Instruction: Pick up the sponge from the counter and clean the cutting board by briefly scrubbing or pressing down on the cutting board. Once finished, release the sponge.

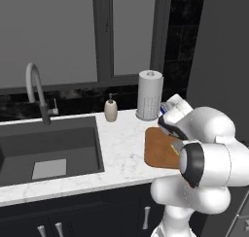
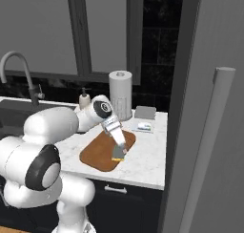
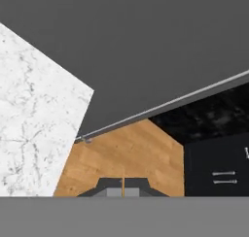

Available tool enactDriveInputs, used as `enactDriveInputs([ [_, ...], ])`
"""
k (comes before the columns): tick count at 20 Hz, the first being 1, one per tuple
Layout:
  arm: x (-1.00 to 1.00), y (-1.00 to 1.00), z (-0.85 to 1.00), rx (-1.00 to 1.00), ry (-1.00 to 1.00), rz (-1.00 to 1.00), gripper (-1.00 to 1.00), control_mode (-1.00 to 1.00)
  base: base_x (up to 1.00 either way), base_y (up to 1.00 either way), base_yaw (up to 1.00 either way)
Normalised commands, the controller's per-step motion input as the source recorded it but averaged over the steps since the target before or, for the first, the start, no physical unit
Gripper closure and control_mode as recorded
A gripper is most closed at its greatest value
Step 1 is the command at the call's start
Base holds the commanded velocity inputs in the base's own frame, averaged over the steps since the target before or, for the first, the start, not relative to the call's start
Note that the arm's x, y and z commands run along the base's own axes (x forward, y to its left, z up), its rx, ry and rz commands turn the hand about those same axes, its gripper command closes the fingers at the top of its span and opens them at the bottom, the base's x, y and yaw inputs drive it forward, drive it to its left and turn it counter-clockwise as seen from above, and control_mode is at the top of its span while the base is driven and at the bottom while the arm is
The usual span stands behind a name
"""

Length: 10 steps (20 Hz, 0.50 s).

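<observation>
Claw (image 2: 118,155) pinches the sponge (image 2: 117,153) tight between its two fingers and holds it low, over the near right edge of the cutting board (image 2: 100,153). Board lies flat on the white counter (image 2: 145,163), under the claw. Behind the claw stands a paper towel roll (image 2: 121,93).

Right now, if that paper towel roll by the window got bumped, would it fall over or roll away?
The roll stands upright, tall on a narrow base, so a bump near its top would probably tip it. Being round, it would likely roll along the counter once down. It looks like light paper on a holder, so even a small push could shift it.
</observation>
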Motion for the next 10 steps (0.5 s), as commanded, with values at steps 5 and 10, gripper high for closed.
enactDriveInputs([
  [5, -0.47, 0.75, 0.97, 0.12, -0.13, 0.26, 1.0, -1.0, 0.0, 0.0, 0.0],
  [10, -0.27, 0.78, 0.62, 0.28, -0.51, 0.32, 1.0, -1.0, 0.0, 0.0, 0.0],
])
